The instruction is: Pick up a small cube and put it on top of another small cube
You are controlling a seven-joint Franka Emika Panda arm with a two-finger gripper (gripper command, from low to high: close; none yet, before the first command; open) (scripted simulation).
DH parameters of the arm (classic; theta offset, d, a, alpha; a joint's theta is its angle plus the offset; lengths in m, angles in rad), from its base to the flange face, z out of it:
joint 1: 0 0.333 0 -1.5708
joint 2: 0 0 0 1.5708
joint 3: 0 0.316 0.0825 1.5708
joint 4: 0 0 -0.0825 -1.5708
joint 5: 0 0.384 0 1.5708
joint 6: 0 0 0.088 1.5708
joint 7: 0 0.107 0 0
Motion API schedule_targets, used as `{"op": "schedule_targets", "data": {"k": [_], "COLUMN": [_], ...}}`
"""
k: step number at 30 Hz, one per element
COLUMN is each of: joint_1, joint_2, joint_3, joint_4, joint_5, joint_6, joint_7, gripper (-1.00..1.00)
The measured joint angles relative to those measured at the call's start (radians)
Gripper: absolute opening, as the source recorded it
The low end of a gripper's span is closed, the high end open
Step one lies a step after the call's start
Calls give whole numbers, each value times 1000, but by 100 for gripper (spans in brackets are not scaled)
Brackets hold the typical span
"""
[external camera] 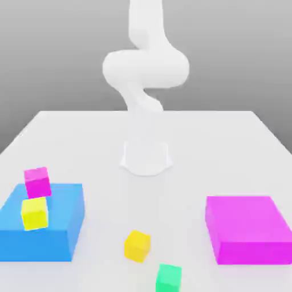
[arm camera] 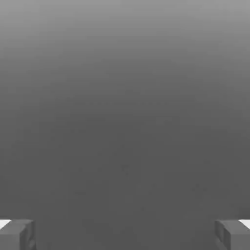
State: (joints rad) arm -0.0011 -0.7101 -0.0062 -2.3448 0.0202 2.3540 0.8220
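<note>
**Op:** Going from the exterior view's left: a flat blue rectangular block [external camera: 57,225] carries a small magenta cube [external camera: 37,182] at its far corner and a small yellow cube [external camera: 34,213] near its front; both sit apart, neither stacked, so I judge either could serve as a base.

**Obs:** And the loose ones?

**Op:** A second small yellow cube [external camera: 137,246] lies on the bare white tabletop [external camera: 228,137] near the middle; a small green cube [external camera: 169,278] sits just beside it toward the front edge; I'd pick one of those, since nothing crowds them.

**Obs:** Further right?

**Op:** A flat magenta rectangular block [external camera: 246,228], nothing on it.

**Obs:** The hand?

**Op:** The gripper [arm camera: 125,233] is spread wide, grasping nothing; its grey fingertips [arm camera: 17,233] face plain grey backdrop; the white arm [external camera: 145,68] rears up at the table's back.
</note>
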Motion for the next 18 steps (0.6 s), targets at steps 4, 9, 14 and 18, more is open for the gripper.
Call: {"op": "schedule_targets", "data": {"k": [4,9,14,18], "joint_1": [-3,-9,-20,-31], "joint_2": [153,335,517,661], "joint_3": [-5,-2,7,9], "joint_4": [-75,-165,-255,-327], "joint_5": [31,59,68,46], "joint_6": [91,200,309,397], "joint_7": [39,93,161,235], "gripper": [0,0,0,0]}}
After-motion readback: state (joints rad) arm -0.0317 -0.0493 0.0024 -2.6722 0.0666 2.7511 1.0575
